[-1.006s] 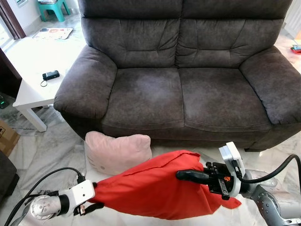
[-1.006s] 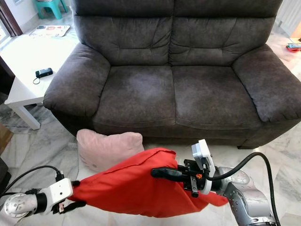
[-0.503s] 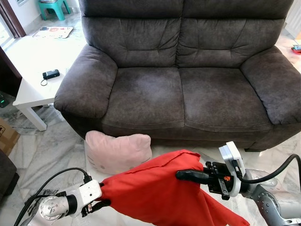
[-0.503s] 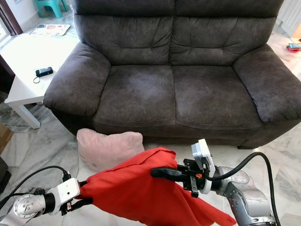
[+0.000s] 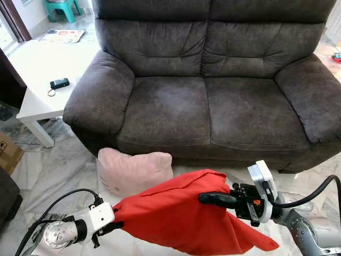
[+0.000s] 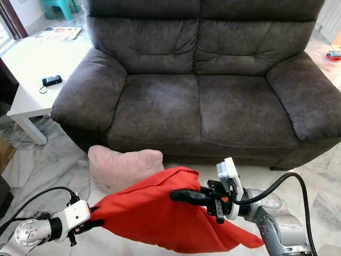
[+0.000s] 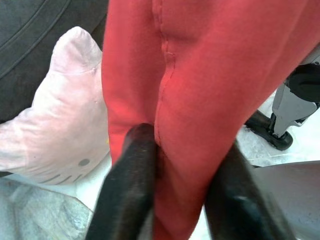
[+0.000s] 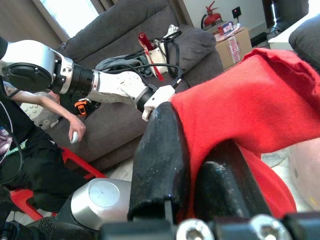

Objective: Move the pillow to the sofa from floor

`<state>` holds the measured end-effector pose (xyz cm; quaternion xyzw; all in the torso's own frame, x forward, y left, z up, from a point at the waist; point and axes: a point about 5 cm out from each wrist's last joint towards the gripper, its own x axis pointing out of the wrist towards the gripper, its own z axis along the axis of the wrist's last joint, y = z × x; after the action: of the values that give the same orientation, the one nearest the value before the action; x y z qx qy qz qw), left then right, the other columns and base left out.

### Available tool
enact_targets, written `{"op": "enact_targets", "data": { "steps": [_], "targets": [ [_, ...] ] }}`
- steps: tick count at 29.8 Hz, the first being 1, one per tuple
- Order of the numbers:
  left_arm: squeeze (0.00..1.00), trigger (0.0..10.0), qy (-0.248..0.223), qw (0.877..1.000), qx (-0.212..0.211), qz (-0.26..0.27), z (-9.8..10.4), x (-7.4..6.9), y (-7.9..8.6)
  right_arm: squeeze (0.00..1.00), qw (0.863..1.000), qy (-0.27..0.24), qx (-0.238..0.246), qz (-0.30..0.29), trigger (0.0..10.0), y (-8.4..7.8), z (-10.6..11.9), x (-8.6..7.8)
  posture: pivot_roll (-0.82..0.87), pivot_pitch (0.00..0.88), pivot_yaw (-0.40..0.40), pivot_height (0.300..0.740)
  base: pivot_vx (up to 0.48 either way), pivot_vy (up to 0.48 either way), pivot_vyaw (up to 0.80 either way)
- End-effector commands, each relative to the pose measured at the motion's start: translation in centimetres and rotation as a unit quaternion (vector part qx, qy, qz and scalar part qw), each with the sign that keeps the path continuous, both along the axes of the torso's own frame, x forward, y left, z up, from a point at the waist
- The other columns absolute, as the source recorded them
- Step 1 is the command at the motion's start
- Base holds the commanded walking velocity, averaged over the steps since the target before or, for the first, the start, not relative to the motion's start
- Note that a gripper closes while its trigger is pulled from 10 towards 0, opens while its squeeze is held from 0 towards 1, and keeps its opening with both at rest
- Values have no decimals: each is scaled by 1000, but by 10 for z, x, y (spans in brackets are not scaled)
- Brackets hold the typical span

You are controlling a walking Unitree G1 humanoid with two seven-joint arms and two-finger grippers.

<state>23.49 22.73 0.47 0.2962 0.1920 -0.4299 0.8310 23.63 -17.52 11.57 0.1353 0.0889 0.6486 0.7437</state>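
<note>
A red cloth (image 5: 181,213) hangs between my two arms above the floor, in front of the dark grey sofa (image 5: 213,101). My left gripper (image 5: 113,226) is shut on the cloth's left corner; its black fingers (image 7: 131,175) pinch the red cloth in the left wrist view. At the cloth's upper right edge my right gripper (image 5: 210,198) is shut on the fabric, with one finger (image 8: 160,155) lying over it in the right wrist view. A pink pillow (image 5: 133,170) rests on the floor against the sofa's front left.
A white side table (image 5: 40,80) with a small black device (image 5: 59,83) stands left of the sofa. A cardboard box (image 5: 8,154) sits at the far left. The floor is pale marble (image 5: 58,170). A seated person (image 8: 30,145) appears behind me in the right wrist view.
The cloth's lower right corner has swung, drooping lower half a second ago and now lifted back. My left gripper has shifted slightly right from a second ago. The camera has drifted a little.
</note>
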Motion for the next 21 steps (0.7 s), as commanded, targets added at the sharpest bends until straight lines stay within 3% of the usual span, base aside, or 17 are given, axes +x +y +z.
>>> {"op": "enact_targets", "data": {
  "steps": [1, 14, 19, 20, 21],
  "targets": [
    [0, 0, 3, 1000, 0, 8, -2, -2, 3, 0, 998, -49, 34, 16, 10000, 4, 19, 1, -27, 128, -19, 740, 0, 0, 0],
    [0, 0, -22, 999, -25, 39, 5, 9, -2, 0, 998, -47, 36, 9, 10000, 5, 16, 1, -28, 123, -17, 740, 0, 0, 0],
    [0, 0, -69, 992, -63, 83, 20, 25, -4, 0, 997, -57, 8, -45, 10000, 4, 6, 8, -28, 126, -17, 740, 0, 0, 0],
    [0, 1451, -90, 988, -80, 99, 27, 31, -6, 0, 995, -63, -4, -74, 10000, 3, 2, 12, -27, 127, -18, 740, 0, 0, 0],
    [0, 1451, -102, 985, -88, 107, 31, 34, -8, 0, 994, -67, -10, -90, 10000, 2, -1, 15, -27, 127, -18, 740, 0, 0, 0]
  ]
}}
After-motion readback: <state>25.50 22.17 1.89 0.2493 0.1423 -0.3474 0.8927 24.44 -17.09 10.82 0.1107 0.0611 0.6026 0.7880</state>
